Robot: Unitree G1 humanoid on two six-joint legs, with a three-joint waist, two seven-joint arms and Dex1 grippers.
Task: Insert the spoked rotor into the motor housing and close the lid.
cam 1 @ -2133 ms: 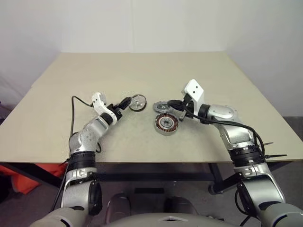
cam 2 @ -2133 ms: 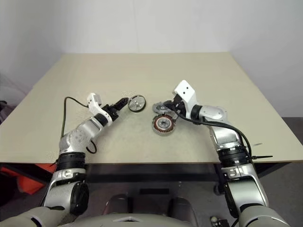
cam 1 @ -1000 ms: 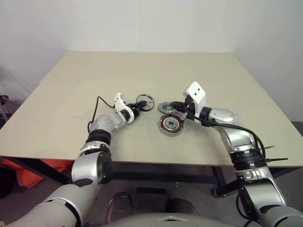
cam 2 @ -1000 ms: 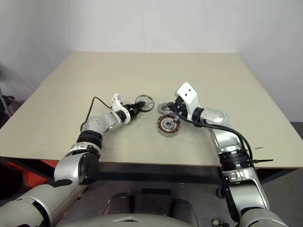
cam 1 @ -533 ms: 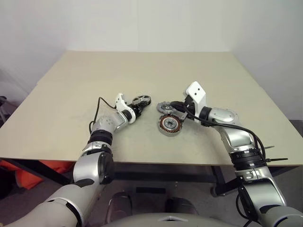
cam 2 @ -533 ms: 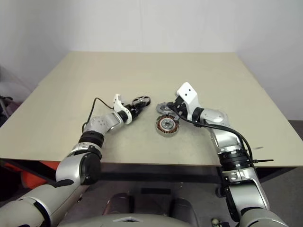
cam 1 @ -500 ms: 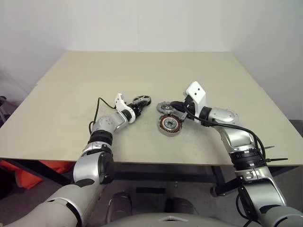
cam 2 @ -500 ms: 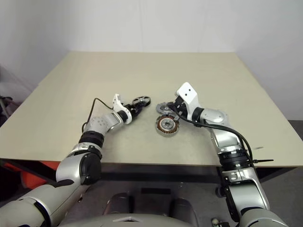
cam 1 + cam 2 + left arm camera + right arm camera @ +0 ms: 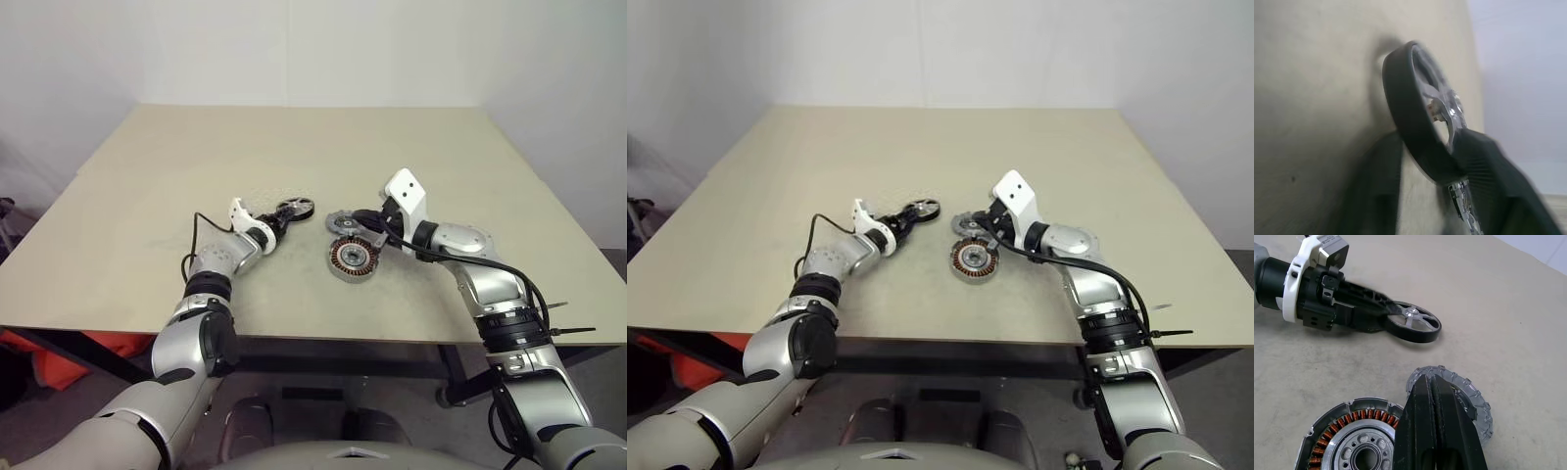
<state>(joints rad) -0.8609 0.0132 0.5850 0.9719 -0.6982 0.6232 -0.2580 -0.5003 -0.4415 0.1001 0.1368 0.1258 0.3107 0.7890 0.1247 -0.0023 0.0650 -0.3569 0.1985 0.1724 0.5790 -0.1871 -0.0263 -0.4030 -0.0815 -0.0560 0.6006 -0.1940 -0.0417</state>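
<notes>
White walls stood behind a wide beige worktop (image 9: 411,157) that carried only the three motor parts, all near the middle of the frame. Largest was the motor housing (image 9: 352,258), lying flat with its copper windings up, a little right of centre. The lid (image 9: 343,222) lay just above it in the frame, and the right gripper (image 9: 1436,396), its jaws pressed together and holding nothing, hung over the lid's near edge. To the left of the lid was the spoked rotor (image 9: 296,207), the smallest part. The left gripper (image 9: 281,218) had it at the rim, one finger on each side, and the wheel seemed tilted off the worktop. I judged that the pick-up was the step in hand. To do it well, the grip should be firm before lifting, since a thin rim can slip or turn between the fingers. The wheel should then be levelled and centred over the housing's hole before lowering.
</notes>
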